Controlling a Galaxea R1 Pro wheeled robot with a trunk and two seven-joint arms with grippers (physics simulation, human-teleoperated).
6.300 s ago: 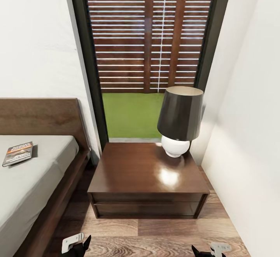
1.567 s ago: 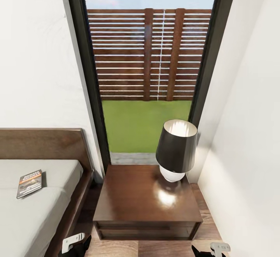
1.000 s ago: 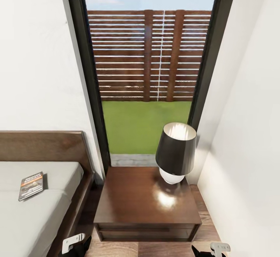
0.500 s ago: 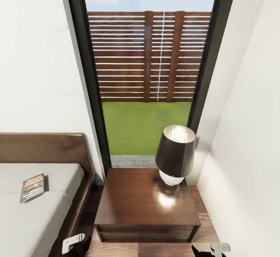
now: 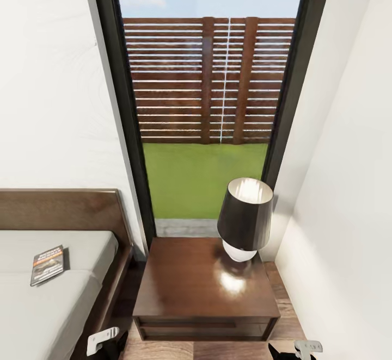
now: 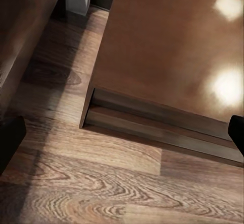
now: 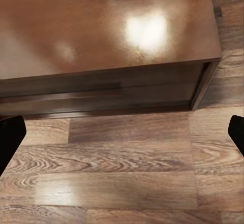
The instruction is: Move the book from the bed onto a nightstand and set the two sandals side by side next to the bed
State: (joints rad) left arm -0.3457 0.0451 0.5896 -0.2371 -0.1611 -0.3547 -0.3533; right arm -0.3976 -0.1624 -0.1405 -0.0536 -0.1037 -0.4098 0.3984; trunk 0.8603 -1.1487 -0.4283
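The book [image 5: 48,265], a thin dark paperback with an orange band, lies flat on the pale mattress of the bed [image 5: 32,311], close to the dark headboard. To the right of the bed stands the nightstand [image 5: 204,286], its glossy brown top bare but for a lamp. My left gripper [image 5: 109,343] and right gripper [image 5: 291,352] hang low over the floor in front of the nightstand, far from the book. In both wrist views the black fingertips [image 6: 10,137] [image 7: 10,135] sit wide apart, open, with nothing between them. The two sandals are out of view.
A black-shaded lamp [image 5: 245,218] occupies the nightstand's back right corner. A tall dark-framed window [image 5: 207,104] rises behind it, and a white wall [image 5: 348,213] closes in on the right. A narrow strip of wood floor [image 6: 61,71] separates bed and nightstand.
The whole head view has shifted: bed, book and nightstand now sit lower and smaller than at first, so the camera moved. The book lies where it was; the grippers kept their pose.
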